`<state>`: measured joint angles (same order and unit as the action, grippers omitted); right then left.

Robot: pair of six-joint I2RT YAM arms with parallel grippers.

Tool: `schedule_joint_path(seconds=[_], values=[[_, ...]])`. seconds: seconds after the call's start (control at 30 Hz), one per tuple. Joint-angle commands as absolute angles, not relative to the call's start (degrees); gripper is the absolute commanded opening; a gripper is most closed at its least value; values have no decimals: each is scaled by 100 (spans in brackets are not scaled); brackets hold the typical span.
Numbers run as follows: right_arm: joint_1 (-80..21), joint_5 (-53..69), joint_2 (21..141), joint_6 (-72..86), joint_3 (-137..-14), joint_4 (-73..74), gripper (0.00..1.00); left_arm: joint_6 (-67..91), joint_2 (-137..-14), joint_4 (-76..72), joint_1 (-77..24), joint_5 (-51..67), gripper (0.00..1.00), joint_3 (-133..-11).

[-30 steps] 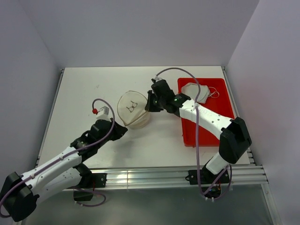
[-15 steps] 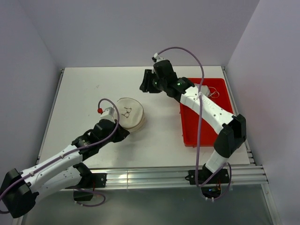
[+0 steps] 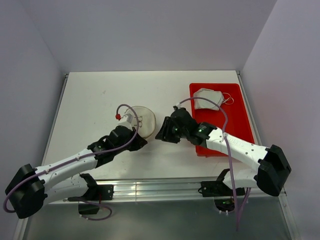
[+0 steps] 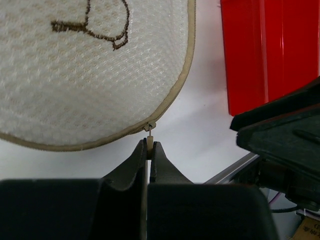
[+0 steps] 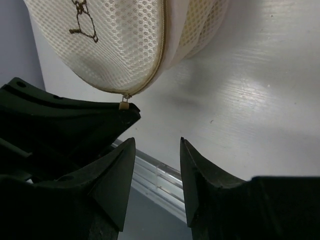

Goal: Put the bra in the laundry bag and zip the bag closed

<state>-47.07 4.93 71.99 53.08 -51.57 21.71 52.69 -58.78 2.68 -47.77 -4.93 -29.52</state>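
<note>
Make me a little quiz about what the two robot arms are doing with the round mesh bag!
1. True or false: the left gripper pinches the small tan zipper pull of the round white mesh laundry bag.
2. What lies in the red plastic tray? A) a white-grey drawstring pouch B) a blue sock C) nothing
3. Fill in: the right gripper is ____ (open or shut).

Key: 1 true; 2 A; 3 open.

Laundry bag (image 3: 141, 121): white mesh drum, tan zip rim, embroidered face up.
</note>
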Motion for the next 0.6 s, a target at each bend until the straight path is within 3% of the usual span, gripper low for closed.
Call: schedule_joint_path(seconds=[0.0,0.23,0.57], values=[[-4772,317,7040,6029,-4905,1328,49,5142,-6082,-290,-4895,-351,0,-3278],[-4781,176,7233,6609,-4474,589,53,5133,-6363,-422,-5018,-325,0,-3419],[-4790,193,7787,6987,-4386,26,50,5062,-6434,-387,-5071,-299,0,-3507]])
